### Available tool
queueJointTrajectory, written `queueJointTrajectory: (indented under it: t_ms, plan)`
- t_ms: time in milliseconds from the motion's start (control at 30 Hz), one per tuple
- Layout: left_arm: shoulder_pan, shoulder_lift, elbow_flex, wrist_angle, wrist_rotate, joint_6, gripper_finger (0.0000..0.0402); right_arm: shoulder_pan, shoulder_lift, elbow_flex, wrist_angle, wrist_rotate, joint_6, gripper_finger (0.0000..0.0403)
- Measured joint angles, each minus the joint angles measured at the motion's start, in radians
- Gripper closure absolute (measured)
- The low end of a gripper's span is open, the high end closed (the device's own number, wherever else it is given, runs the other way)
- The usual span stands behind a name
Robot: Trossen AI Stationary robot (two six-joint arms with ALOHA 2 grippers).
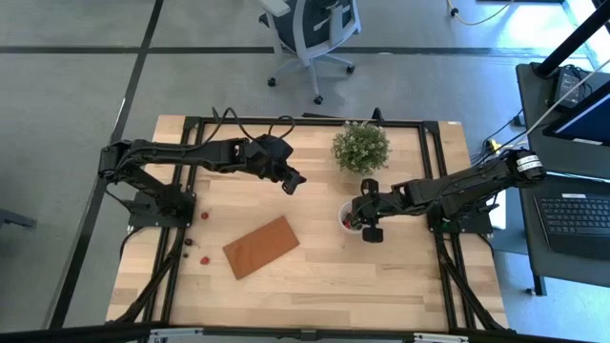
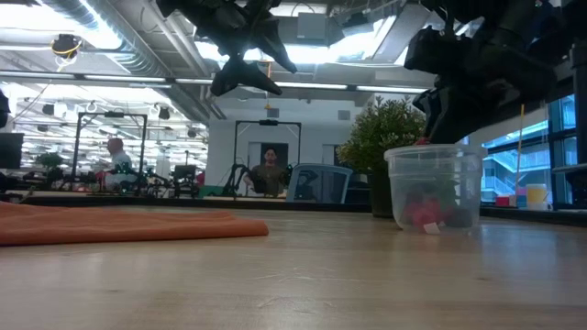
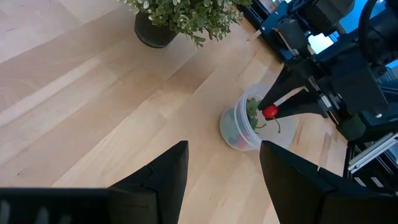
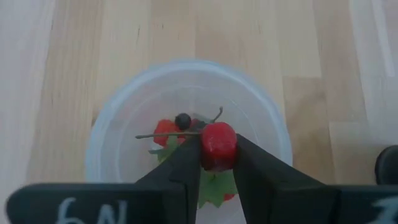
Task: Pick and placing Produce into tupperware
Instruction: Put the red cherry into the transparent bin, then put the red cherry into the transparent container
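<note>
right gripper (image 4: 217, 163) sits right over the clear plastic cup (image 4: 112, 134), fingers pinched on a red cherry-like fruit (image 4: 217, 146) with a thin stem, held just above the cup's mouth; inside the cup already – a red strawberry piece (image 4: 165, 129), a small dark berry (image 4: 183, 120) and some green leaf bits; in the low view the cup (image 2: 434, 186) stands upright on the wood table (image 2: 293, 275) with red pieces at its bottom, potted plant (image 2: 385, 137) just behind it; left gripper (image 1: 292, 181) hangs in the air near the table's middle, well apart from the cup, fingers spread with nothing between them; brown board (image 1: 261, 246) lies flat between the arms, nearer the front edge; a few loose berries (image 1: 202, 257) on the table on the left side – near the left arm's base; office chair (image 1: 310, 33) beyond the table; people in the far room in the low view.
</note>
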Motion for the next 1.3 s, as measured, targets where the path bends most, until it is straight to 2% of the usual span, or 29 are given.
queueJointTrajectory:
  t_ms: [300,500,600,900,1033,1133,1300]
  plan:
    - [0.0,0.0,0.0,-0.021,0.001,0.008,0.0211,-0.001,0.0,0.0,0.001,0.0,0.0,0.0265]
    - [0.0,0.0,0.0,-0.149,0.039,0.009,0.0205,-0.001,-0.003,0.004,-0.01,0.0,0.0,0.0219]
    - [-0.001,0.0,0.0,-0.22,0.028,-0.065,0.019,-0.001,-0.021,0.055,-0.051,0.0,-0.001,0.0204]
    - [-0.025,0.0,-0.002,-0.205,0.038,-0.072,0.0187,-0.002,-0.147,0.271,-0.095,0.003,-0.115,0.0198]
    - [-0.035,-0.001,-0.002,-0.247,0.124,-0.03,0.0188,-0.004,-0.197,0.323,-0.099,0.004,-0.15,0.02]
    - [-0.039,-0.009,-0.002,-0.333,0.178,-0.022,0.0188,-0.006,-0.233,0.335,-0.097,0.004,-0.152,0.02]
    - [-0.037,-0.01,0.0,-0.601,0.147,-0.074,0.0188,-0.007,-0.251,0.334,-0.099,0.038,-0.152,0.0201]
